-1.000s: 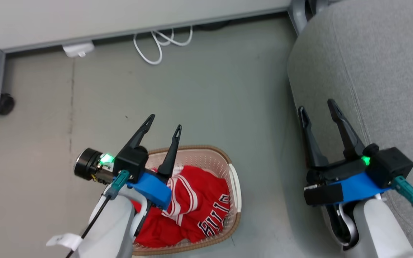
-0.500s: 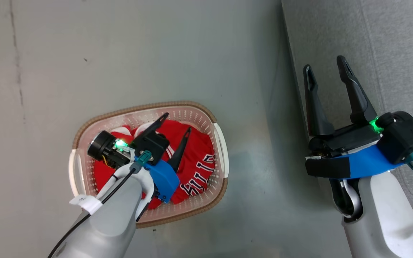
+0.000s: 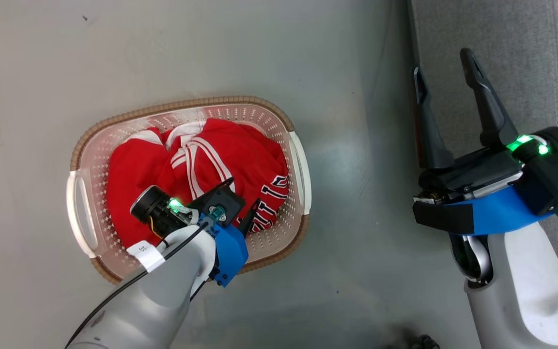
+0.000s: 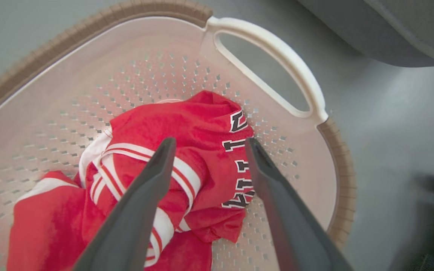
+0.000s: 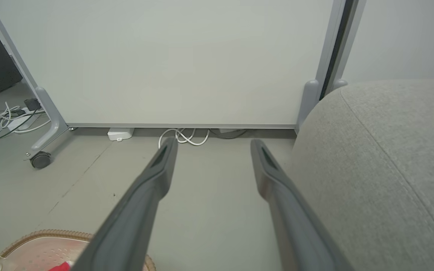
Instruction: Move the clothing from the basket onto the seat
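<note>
Clothing (image 3: 201, 160) lies heaped in the basket (image 3: 182, 103), left of the seat (image 3: 511, 39). My left gripper (image 4: 210, 141) is poised at the jersey (image 4: 187, 128), spread wide and holding nothing. I judge the next move is lowering and pinching. My right gripper (image 3: 441, 60) hovers spread and empty near the seat.

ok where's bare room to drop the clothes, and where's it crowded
Bare: the visible seat beside the right gripper, and the floor between basket and seat. Crowded: the basket, where clothing lies under the left gripper.
</note>
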